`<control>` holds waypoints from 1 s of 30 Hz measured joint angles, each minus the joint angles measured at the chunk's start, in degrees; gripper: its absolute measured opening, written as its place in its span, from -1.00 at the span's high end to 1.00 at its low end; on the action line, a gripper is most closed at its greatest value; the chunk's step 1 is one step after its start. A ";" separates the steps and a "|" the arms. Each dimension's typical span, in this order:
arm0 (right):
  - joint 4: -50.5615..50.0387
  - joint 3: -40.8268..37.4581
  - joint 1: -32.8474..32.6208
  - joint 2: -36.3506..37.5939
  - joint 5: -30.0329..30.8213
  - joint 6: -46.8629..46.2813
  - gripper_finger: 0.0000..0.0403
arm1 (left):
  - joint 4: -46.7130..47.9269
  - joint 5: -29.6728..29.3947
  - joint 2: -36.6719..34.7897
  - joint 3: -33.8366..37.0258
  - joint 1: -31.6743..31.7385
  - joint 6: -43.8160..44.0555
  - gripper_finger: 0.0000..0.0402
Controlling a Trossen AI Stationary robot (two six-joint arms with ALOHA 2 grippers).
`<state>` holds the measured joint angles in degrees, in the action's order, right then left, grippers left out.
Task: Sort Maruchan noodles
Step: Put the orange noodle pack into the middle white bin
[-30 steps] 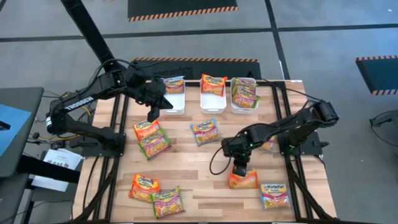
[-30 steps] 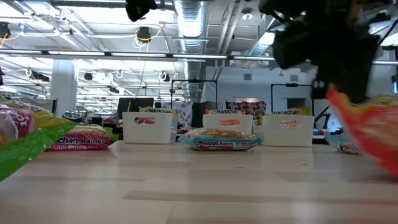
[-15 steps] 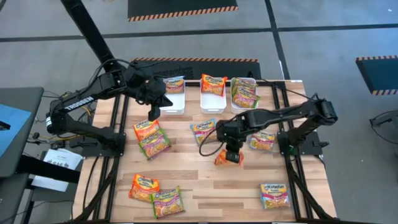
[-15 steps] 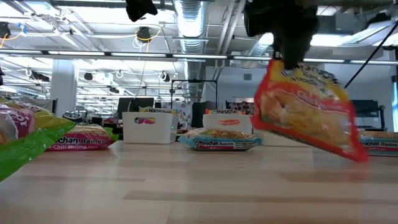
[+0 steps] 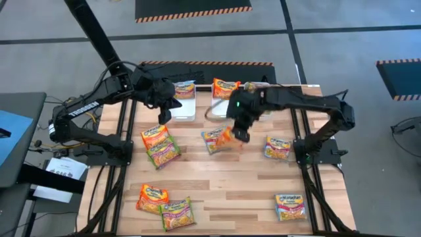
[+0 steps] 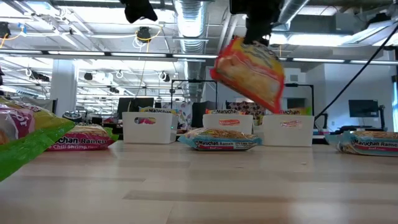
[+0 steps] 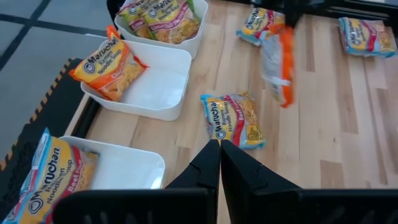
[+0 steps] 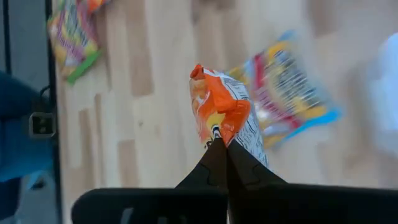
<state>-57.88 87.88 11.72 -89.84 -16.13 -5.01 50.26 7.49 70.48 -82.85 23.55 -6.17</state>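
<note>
My right gripper [image 5: 240,136] is shut on an orange Maruchan noodle packet [image 6: 249,71], which hangs above the middle of the table, over a blue-edged packet [image 5: 214,139]. The left wrist view shows this orange packet [image 7: 281,62] edge-on. My left gripper [image 5: 164,117] is shut and holds nothing, above the table in front of the left bin [image 5: 179,108]. Three white bins stand along the far edge. The left one holds a blue-edged packet [image 5: 184,89], the middle one an orange packet [image 5: 225,87], the right one green packets [image 5: 258,99]. My right gripper pinches the orange packet by one end [image 8: 219,134] between its two fingers. The fingers slant down from above. The packet hangs tilted below them [image 6: 252,78], lifted clear of the table.
Loose packets lie flat on the wood: an orange and a green one [image 5: 159,145] at the left, two [image 5: 164,205] near the front left, one [image 5: 277,148] at the right and one [image 5: 290,206] near the front right. The middle front of the table is bare.
My right gripper has risen and swung from the table's near right toward the far edge and the bins. It has turned and carried the orange packet up off the table. The packet now hangs clear over the middle.
</note>
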 joint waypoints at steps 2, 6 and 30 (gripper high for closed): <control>-0.06 1.74 3.07 0.00 0.05 2.92 0.99 | -0.02 -0.02 0.00 0.00 0.41 0.09 1.00; -0.01 4.65 9.14 0.00 1.68 8.81 0.99 | -0.57 -0.02 0.00 0.00 1.27 0.97 1.00; 21.00 9.93 31.88 -2.65 5.86 26.50 0.99 | -1.82 -6.80 0.00 0.00 7.08 11.19 1.00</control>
<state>-36.87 97.81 43.60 -92.49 -10.26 21.49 48.45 0.69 70.48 -82.85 30.63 5.02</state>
